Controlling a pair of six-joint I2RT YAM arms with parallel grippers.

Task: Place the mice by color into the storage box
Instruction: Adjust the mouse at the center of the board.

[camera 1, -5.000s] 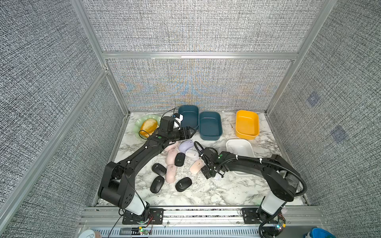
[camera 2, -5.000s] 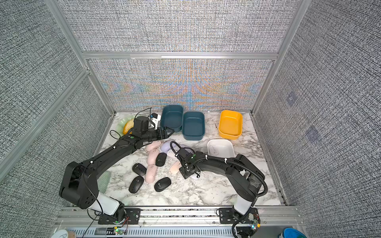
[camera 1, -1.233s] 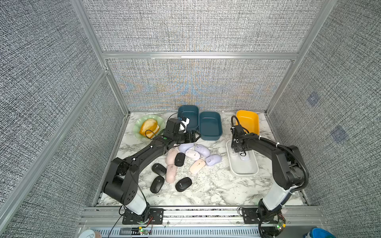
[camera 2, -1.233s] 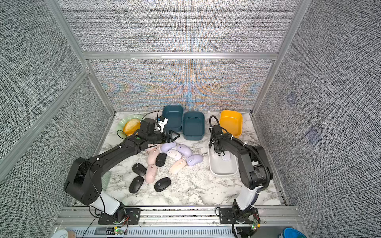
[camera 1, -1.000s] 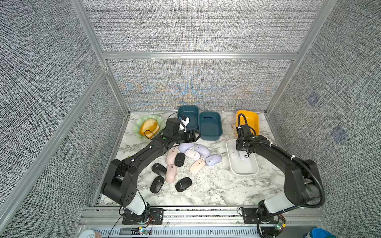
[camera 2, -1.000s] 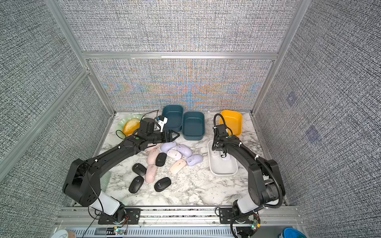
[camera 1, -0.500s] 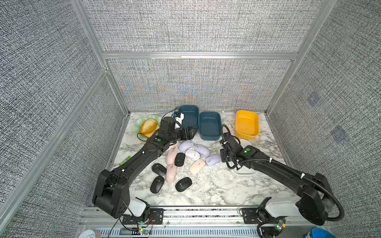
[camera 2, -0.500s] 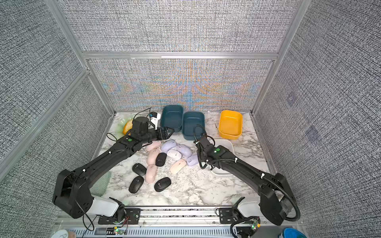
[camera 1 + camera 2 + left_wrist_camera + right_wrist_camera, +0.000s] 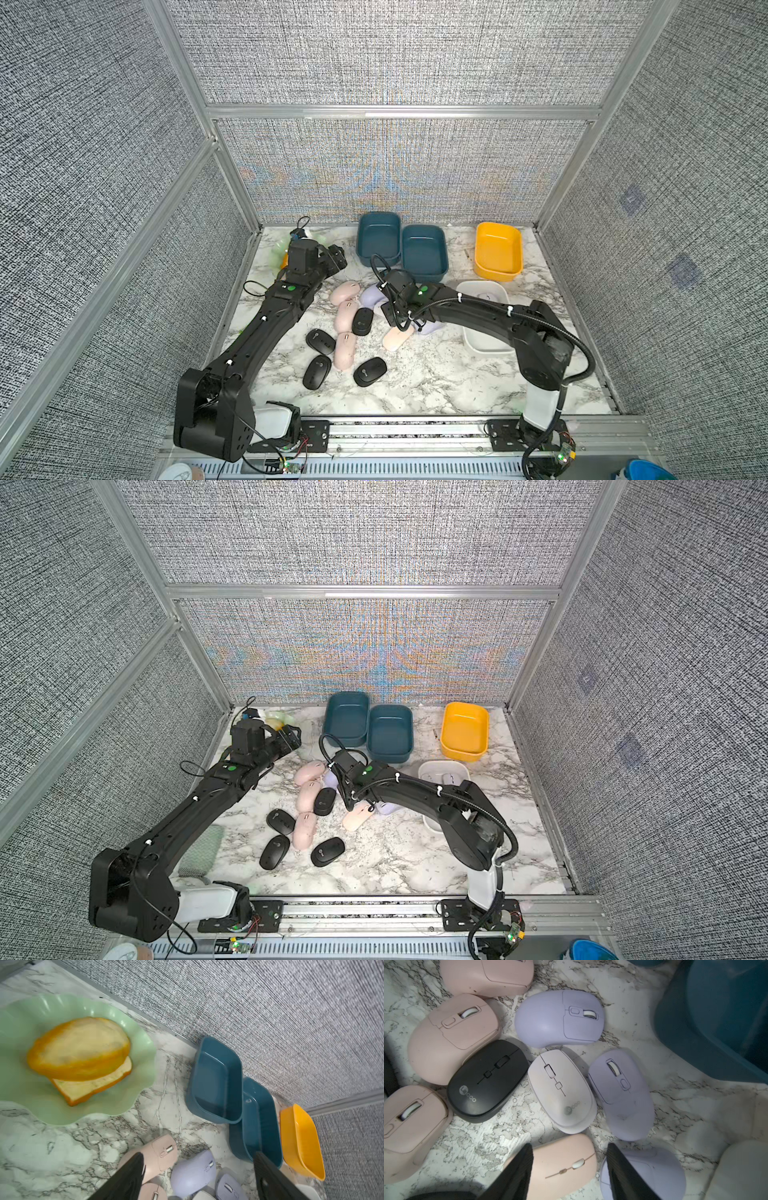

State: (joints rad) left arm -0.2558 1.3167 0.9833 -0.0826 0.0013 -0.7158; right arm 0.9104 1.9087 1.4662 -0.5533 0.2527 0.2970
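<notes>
My right gripper (image 9: 570,1148) has swung back from the white box (image 9: 484,347), where one white mouse (image 9: 448,777) now lies. It hangs empty, jaws apart, over the loose mice (image 9: 483,1078). Just ahead of my fingertips sits a second white mouse (image 9: 560,1088) with a lilac mouse (image 9: 620,1095) just beside it; I judge the white one my next pick. My left gripper (image 9: 199,1157), also spread and empty, has drawn back towards the bread plate (image 9: 143,1076).

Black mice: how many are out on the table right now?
4 black mice, all on the table. One lies against the pink mice in the pile; three lie nearer the arms' bases. The right arm covers part of the pile, so more may be hidden.
</notes>
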